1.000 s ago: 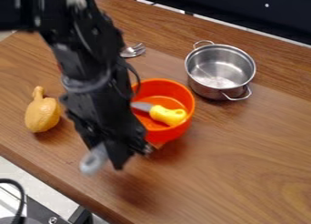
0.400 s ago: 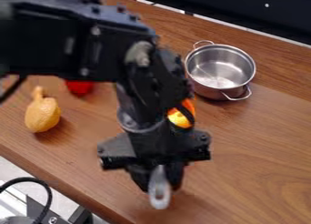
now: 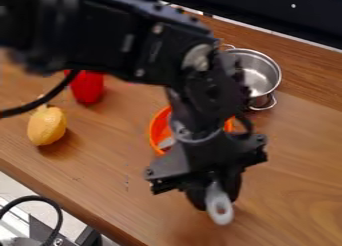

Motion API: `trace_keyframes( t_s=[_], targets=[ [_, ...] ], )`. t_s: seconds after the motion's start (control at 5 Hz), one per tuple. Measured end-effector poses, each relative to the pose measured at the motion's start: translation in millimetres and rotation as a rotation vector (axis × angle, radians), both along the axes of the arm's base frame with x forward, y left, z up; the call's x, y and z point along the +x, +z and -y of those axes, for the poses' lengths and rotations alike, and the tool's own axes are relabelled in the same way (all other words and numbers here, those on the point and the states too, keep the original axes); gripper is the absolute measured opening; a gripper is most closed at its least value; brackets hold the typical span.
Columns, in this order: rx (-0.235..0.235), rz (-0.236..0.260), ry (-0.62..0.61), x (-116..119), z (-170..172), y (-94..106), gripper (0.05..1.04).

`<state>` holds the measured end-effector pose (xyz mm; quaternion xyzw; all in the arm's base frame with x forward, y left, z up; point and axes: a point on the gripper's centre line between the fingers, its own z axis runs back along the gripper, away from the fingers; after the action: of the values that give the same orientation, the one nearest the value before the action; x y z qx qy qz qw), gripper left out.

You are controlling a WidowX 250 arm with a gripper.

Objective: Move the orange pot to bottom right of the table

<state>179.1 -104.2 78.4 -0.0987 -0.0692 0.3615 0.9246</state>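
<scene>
Above the front middle of the table hangs the gripper (image 3: 214,191), shut on the grey handle of the orange pot (image 3: 157,130). The handle's end pokes out between the fingers, towards the front edge. Behind the gripper stands the pot, much of it covered by the wrist; parts of its rim show left and right of the arm. A bit of grey blade shows inside it. Whether the pot touches the table cannot be seen.
A metal pot (image 3: 259,72) stands at the back right, partly behind the arm. On the left are a yellow-orange drumstick-shaped toy (image 3: 47,126) and a red object (image 3: 87,87). The table's front edge runs diagonally along the lower left.
The arm has swung right, taking the handle along. The orange pot has shifted a little right and turned, its handle swinging from lower left to the front. The red object has come into view.
</scene>
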Motion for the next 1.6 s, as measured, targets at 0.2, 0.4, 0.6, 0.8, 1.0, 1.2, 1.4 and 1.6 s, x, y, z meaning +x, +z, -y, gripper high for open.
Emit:
trace_keyframes(
  t_s=[0.2, 0.4, 0.6, 0.8, 1.0, 1.2, 1.4, 1.6],
  targets=[
    [-0.003, -0.002, 0.016, 10, 14, 0.5, 0.35],
    [0.017, 0.0, 0.042, 15, 27, -5.7, 0.35],
    [0.031, -0.004, 0.095, 14, 36, -11.1, 0.351],
    [0.038, -0.021, 0.114, 11, 44, -13.4, 0.406],
    [0.029, -0.046, 0.114, 13, 43, -12.8, 0.693],
    [0.037, -0.061, 0.117, 14, 35, -10.7, 0.95],
    [0.019, -0.067, 0.14, 18, 28, 3.0, 0.999],
    [0.018, -0.056, 0.14, 18, 18, 20.3, 0.999]
  ],
)
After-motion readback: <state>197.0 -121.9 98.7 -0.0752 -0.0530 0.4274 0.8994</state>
